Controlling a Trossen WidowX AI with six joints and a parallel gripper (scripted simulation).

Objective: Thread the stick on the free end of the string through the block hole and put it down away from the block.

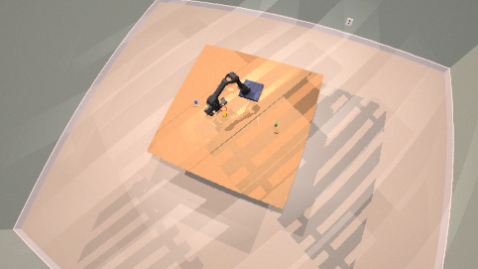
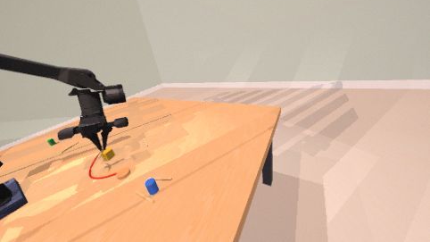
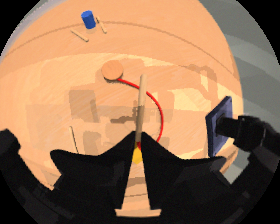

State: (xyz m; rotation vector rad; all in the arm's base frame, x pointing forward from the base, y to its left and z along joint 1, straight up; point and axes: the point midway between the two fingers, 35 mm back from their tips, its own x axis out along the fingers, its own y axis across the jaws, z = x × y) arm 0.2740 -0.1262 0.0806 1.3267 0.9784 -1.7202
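- A blue cylinder (image 2: 152,186) is standing upright on the desk (image 2: 214,151), near one edge.
- Two loose sticks are lying by it: one (image 2: 145,196) just in front of it, the other (image 2: 163,179) just beside it.
- A small green piece (image 2: 51,142) is sitting far back on the desk, with another thin loose stick (image 2: 69,147) lying near it.
- A dark desk leg (image 2: 268,164) is showing under the far corner.
- A pale floor (image 2: 357,173) is catching striped shadows.
- A white wall plate (image 1: 349,21) is showing on the grey-green wall (image 2: 268,26).
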